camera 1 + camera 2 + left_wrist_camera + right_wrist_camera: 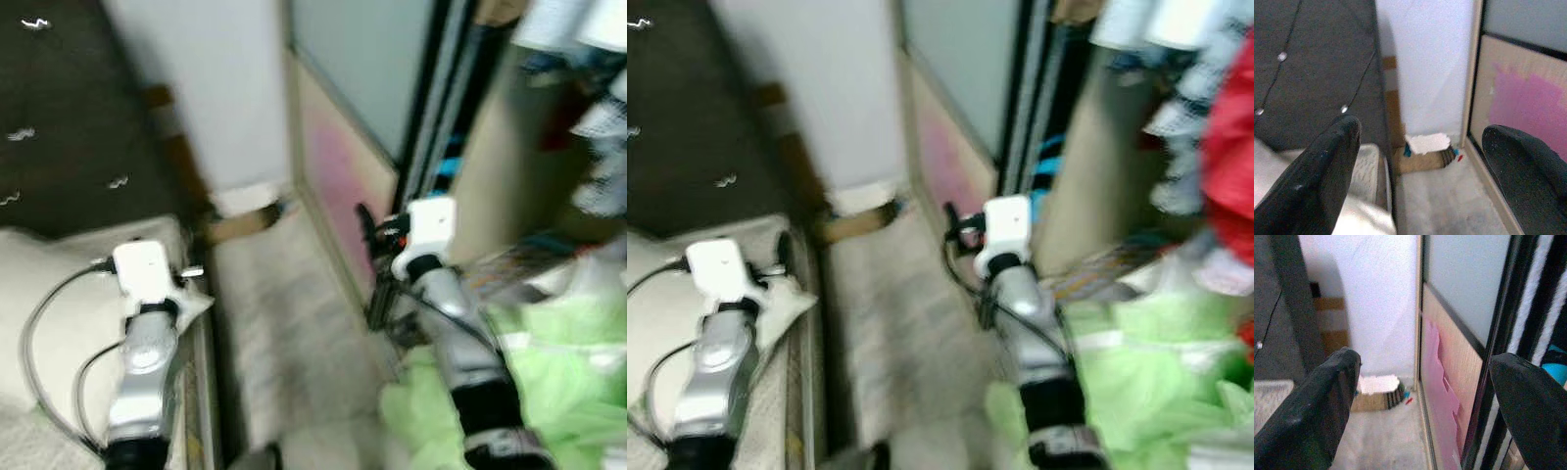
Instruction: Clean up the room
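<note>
Both my grippers, the left gripper (1415, 171) and the right gripper (1425, 401), have their fingers spread wide with nothing between them. Near my right arm lies a green pile (549, 362) of soft things. Far ahead, on the floor by the white wall (220, 88), stands a cardboard box (1374, 396), its contents unclear.

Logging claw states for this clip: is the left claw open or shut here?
Open. In its wrist view the left claw has its two black fingers wide apart, with nothing between them.

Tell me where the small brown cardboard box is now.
The small brown cardboard box sits on the floor at the far end of the aisle, against the white wall, between bed and sliding door.
</note>
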Motion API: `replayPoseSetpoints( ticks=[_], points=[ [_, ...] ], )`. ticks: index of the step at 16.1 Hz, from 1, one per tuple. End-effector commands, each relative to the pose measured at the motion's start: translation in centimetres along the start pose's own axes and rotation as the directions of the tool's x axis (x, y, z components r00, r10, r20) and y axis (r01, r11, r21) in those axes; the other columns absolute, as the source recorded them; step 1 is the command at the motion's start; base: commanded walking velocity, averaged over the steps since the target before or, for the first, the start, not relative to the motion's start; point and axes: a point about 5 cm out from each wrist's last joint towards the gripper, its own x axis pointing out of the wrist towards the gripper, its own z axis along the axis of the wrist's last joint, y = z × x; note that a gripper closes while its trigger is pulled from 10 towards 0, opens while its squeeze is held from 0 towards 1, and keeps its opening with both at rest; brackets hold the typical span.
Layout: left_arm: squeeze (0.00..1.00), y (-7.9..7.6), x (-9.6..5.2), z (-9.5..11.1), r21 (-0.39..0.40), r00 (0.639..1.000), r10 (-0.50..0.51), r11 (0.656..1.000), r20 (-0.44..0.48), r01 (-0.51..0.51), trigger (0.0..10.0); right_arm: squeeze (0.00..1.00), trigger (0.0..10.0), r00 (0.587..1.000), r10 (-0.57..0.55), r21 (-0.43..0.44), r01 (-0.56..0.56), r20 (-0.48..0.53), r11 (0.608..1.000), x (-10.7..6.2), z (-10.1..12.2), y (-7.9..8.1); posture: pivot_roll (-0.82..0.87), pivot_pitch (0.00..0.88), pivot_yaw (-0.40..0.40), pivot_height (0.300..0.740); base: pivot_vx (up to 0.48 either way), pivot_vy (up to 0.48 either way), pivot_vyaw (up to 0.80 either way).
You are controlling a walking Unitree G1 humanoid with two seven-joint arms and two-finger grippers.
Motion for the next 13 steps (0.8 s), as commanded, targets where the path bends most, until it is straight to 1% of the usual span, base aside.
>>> replayPoseSetpoints(
  ticks=[1,4,5,7,8,10,13],
  points=[
    [0.0,0.7,0.0,0.1,0.011,1.0,0.029,1.0,-0.007,-0.029,10.0,0.0,10.0,1.0,0.0,0.012,0.0,0.0,1.0,0.2,0.1,0.1,-0.07,0.0,0.002,0.74,0.0,0.0,0.8],
    [0.0,0.7,0.0,0.1,0.002,1.0,0.026,1.0,-0.003,-0.026,10.0,0.0,10.0,1.0,0.01,0.02,-0.01,-0.01,1.0,0.3,-0.1,-0.1,-0.05,0.0,-0.024,0.74,0.0,0.0,0.8],
    [0.0,0.6,-0.1,0.2,-0.015,1.0,0.022,1.0,0.005,-0.022,10.0,0.0,10.0,1.0,0.025,0.025,-0.025,-0.016,0.999,0.5,-0.2,0.0,-0.05,0.0,-0.034,0.74,0.0,0.0,0.0],
    [0.0,0.7,-0.4,0.2,-0.023,0.999,0.036,0.999,0.014,-0.036,10.0,0.0,10.0,0.998,0.057,0.026,-0.056,-0.017,0.998,0.9,-0.1,0.6,-0.03,0.0,-0.053,0.74,0.0,0.0,0.0],
    [0.0,0.9,-0.5,0.2,-0.013,0.999,0.046,0.999,0.018,-0.046,10.0,0.0,10.0,0.998,0.068,0.017,-0.068,-0.007,0.998,1.1,0.1,0.9,-0.03,0.0,-0.056,0.74,0.0,0.0,0.8],
    [0.0,1.1,-0.7,0.2,-0.039,0.998,0.052,0.998,0.026,-0.051,10.0,0.0,10.0,0.996,0.086,0.002,-0.086,0.003,0.996,1.3,0.3,1.2,-0.03,0.0,-0.055,0.74,0.0,0.0,0.8],
    [0.0,0.9,-0.7,0.2,-0.046,0.999,0.031,0.998,0.023,-0.03,10.0,0.0,10.0,0.997,0.076,0.009,-0.076,-0.001,0.997,1.1,0.1,1.0,-0.04,0.0,-0.044,0.74,0.0,0.0,0.8]
  ],
)
